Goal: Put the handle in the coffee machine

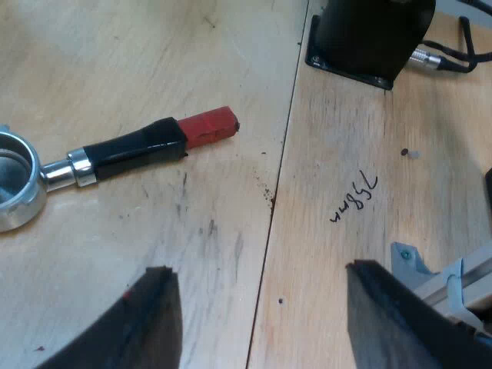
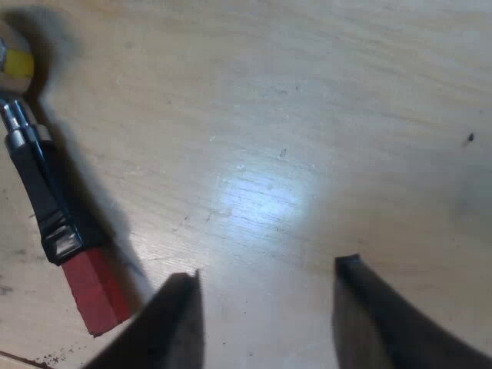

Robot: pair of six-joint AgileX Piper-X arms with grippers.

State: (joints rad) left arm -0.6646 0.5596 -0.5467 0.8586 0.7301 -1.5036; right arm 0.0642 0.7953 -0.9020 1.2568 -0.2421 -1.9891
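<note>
Table: you are looking down on a pale wooden table (image 1: 154,69) made of two boards, with a thin dark gap (image 1: 270,207) running between them.
Holder: you can see the metal holder (image 1: 115,152) lying flat and loose on the table.
Handle: its dark handle (image 1: 134,147) finishes in a red end (image 1: 206,127), and the round metal cup (image 1: 17,188) sits at the other end.
Left gripper: your left gripper (image 1: 257,269) hangs over the table near the holder. Its two fingers are wide apart, they hold nothing, and they do not touch the holder.
Right gripper: your right gripper (image 2: 267,267) is spread apart too, with only bare table between its fingers. One finger (image 2: 173,323) is just beside the red end.
Writing: you can see some pen marks (image 1: 354,198) on one board.
Black block: a black block (image 1: 369,38) stands on the table beyond the pen marks.
</note>
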